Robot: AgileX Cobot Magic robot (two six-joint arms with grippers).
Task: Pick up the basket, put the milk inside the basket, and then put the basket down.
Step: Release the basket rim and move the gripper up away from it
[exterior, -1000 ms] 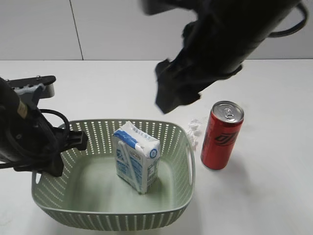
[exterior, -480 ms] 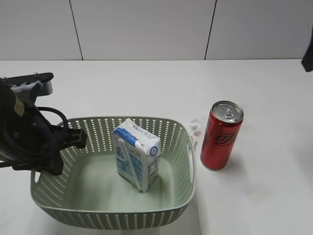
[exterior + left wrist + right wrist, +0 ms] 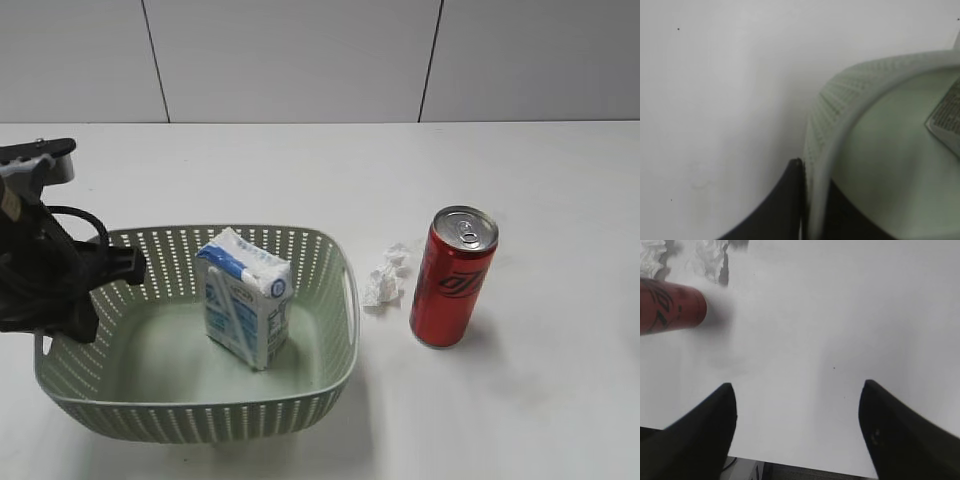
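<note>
Left gripper (image 3: pixel 807 200) is pinching the basket (image 3: pixel 330 300) by its left-end rim, at lower left of the exterior frame; the wrist view shows one dark finger (image 3: pixel 775 210) outside the wall and another dark one inside, closed tight on the plastic. Right gripper (image 3: pixel 797 427) is sitting wide open with nothing between its fingers, looking down on bare worktop (image 3: pixel 520 200), out of the exterior frame.

Milk (image 3: pixel 245 298) is standing inside the basket, right of its centre, slightly turned, and I can't tell whether it's touching a wall. Basket is taking up the lower-left quarter of the exterior frame. Can't tell whether its base is resting on the worktop or being held just clear.

Handling, my read:
- Basket is looking like thin perforated plastic, so light but flexy. A one-sided rim pinch is probably letting the far end sag or twist under load.
- Rolled rim is the stiffest part, so holding there, or at the handle cut-out (image 3: pixel 347 295), makes sense.
- Carton is small and light, with soft-ish card walls and a smooth print. It's tall for its footprint, so a tilt could be tipping it.
- Keep the basket level and go slow on set-down.

Red can (image 3: pixel 453 277) and a crumpled scrap of paper (image 3: pixel 385 280) are sitting right of the basket, apart from it.
</note>
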